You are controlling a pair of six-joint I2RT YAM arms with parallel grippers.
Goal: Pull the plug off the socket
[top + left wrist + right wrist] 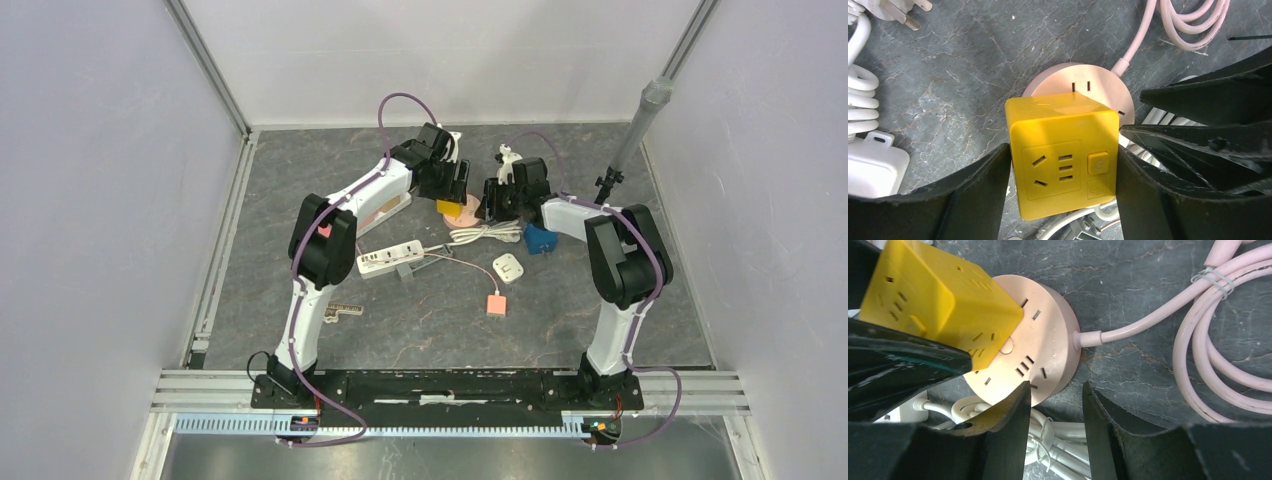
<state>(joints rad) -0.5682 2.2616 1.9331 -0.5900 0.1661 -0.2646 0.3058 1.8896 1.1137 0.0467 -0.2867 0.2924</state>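
Left gripper (1063, 145) straddles the yellow cube plug (1060, 125), with a finger pressed against each side face; the grasp appears made. The cube is seated on the pink round socket (1045, 340), which lies flat on the table (958, 65) between the two arms, its pink cable (1148, 327) trailing away. Right gripper (1055, 390) hovers at the socket's near rim, jaws partly apart and holding nothing, above a white cable bundle (1048, 435). Step in hand: securing both parts before extraction. The next move calls for restraining the socket base with the right arm, then lifting the cube straight up. Avoid tilting; an unrestrained socket will probably rise with the plug.
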